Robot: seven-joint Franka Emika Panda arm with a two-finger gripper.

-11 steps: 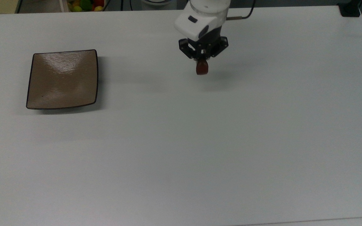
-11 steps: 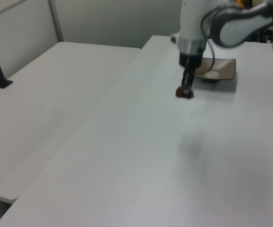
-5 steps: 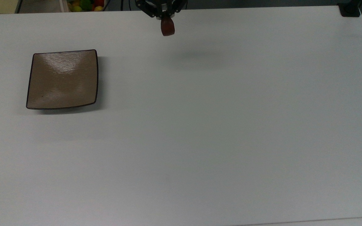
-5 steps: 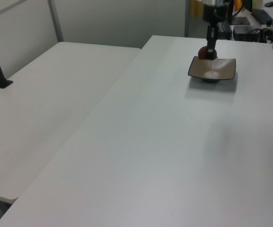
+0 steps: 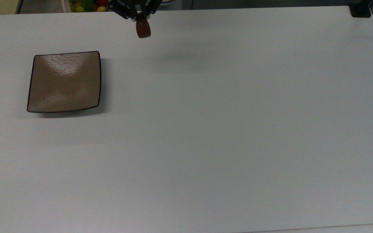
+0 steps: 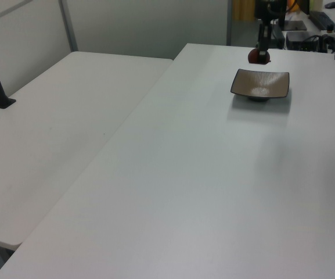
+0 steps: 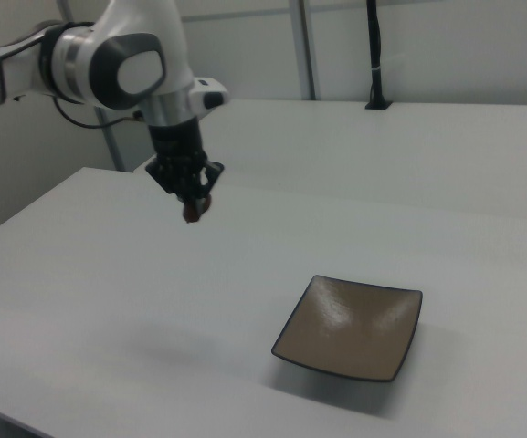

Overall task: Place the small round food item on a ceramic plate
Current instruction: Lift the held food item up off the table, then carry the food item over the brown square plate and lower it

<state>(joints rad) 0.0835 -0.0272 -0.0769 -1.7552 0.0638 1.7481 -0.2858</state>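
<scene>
While the gripper (image 5: 140, 20) pinched the small round food item (image 5: 143, 30) aloft, the ceramic plate (image 5: 64, 82) lay well apart, toward the top view's lower left; seemingly lower too.

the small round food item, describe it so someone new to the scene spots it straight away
On the white table sits a square tan ceramic plate. To the top view's right of it, the end effector holds the small round food item in the air: a dark reddish-brown lump, far smaller than the plate.
</scene>
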